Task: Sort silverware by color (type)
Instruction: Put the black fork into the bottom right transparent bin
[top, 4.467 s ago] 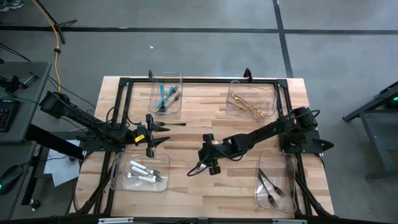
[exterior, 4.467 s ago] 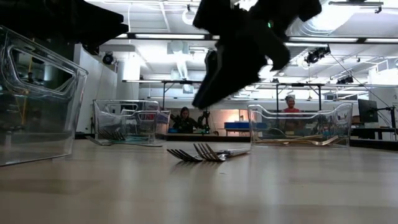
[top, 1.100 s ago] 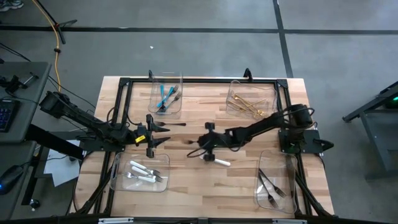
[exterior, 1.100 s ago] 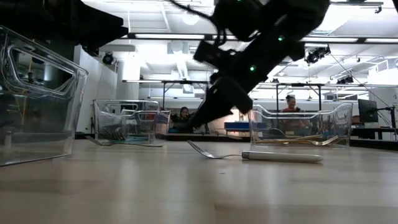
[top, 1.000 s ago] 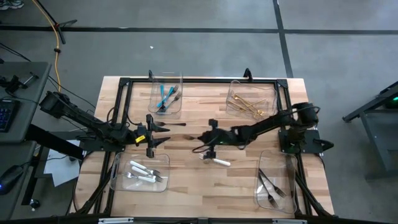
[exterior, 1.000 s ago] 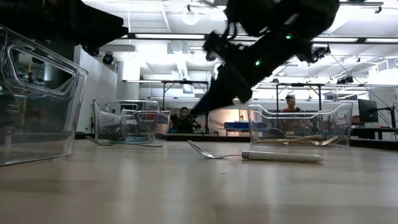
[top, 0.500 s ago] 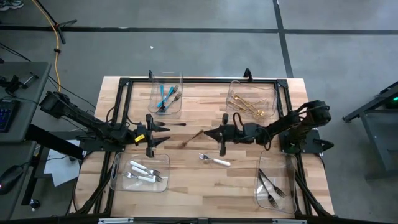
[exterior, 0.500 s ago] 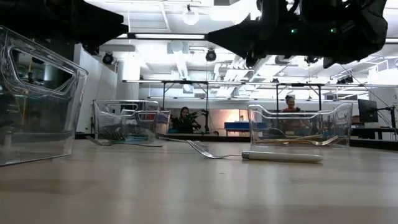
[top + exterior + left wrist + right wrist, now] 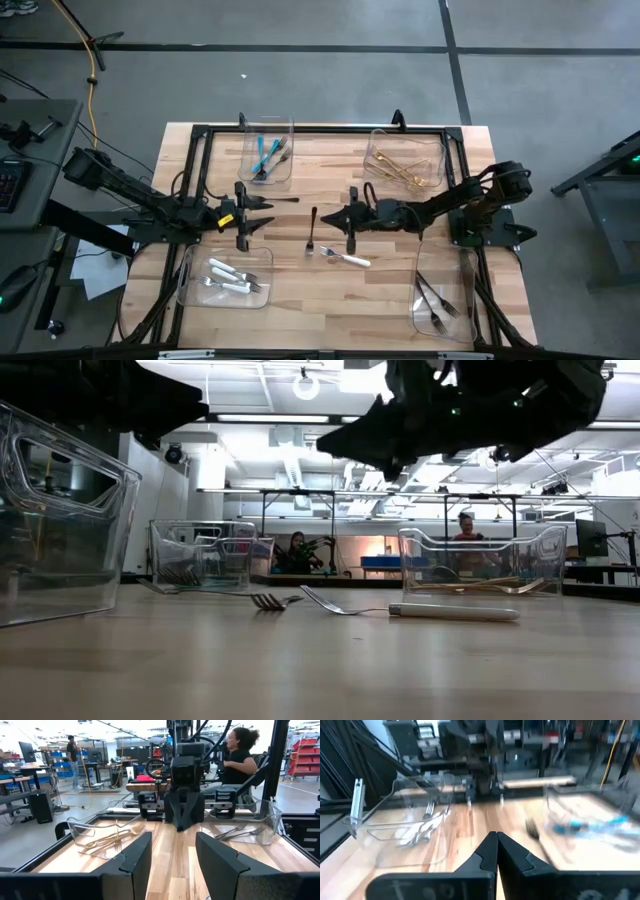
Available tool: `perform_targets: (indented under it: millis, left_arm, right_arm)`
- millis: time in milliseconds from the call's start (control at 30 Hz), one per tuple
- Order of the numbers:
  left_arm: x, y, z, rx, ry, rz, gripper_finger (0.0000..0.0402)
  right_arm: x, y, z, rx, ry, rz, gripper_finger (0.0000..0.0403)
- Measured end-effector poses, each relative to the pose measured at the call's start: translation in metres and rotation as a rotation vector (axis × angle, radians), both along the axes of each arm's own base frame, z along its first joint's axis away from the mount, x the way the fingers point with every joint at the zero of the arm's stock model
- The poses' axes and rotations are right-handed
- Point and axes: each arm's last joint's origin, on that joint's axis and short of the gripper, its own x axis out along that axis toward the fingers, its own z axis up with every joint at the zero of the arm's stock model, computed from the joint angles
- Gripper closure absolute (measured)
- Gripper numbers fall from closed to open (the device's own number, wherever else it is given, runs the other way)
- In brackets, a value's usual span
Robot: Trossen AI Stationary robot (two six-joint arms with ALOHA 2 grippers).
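While our right gripper (image 9: 336, 215) hangs over the middle of the table (image 9: 300, 290), its two fingers are pressed tight together with nothing between them. Two loose pieces of silverware lie out on the wood close to it. The dark fork (image 9: 312, 228) lies just beside the fingertips, a bit toward our left arm. Its long way runs from the far side of the table toward the near side, so it lies across the way our right fingers point. In the low view we see its prongs (image 9: 268, 601) resting flat on the wood. The white-handled fork (image 9: 346, 257) lies slanted, nearer the front edge, just under our right arm.

Our left gripper (image 9: 262, 213) waits by the left side, its fingers partly apart and holding nothing. It is farther from both forks than our right one is.

The bins already hold sorted pieces: teal ones (image 9: 264, 154) at the far left, gold ones (image 9: 402, 170) at the far right, white ones (image 9: 228, 275) at the near left, dark ones (image 9: 434, 298) at the near right.

We think the right arm is the handier one for either fork. It would need to spread its fingers first and turn so they sit on both sides of the thin handle.
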Motion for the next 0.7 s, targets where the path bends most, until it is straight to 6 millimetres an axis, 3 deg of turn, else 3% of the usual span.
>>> perform_targets:
  millis: [167, 400, 533, 700]
  left_arm:
    - [0.000, 0.000, 0.000, 0.000, 0.000, 0.000, 0.0255]
    - [0.000, 0.000, 0.000, -0.002, -0.001, 0.001, 0.0255]
    - [0.000, 0.000, 0.000, -0.023, -0.003, -0.001, 0.0255]
    - [0.000, 0.000, 0.000, -0.051, -0.006, -0.003, 0.0255]
  right_arm:
    - [0.010, 0.003, -0.001, 0.118, 0.085, 0.037, 0.0402]
    - [0.035, 0.010, 0.006, 0.095, 0.200, 0.186, 0.0380]
    - [0.057, 0.013, 0.012, -0.033, 0.488, 0.233, 0.0325]
    - [0.075, 0.015, 0.015, -0.362, 0.822, 0.387, 0.0253]
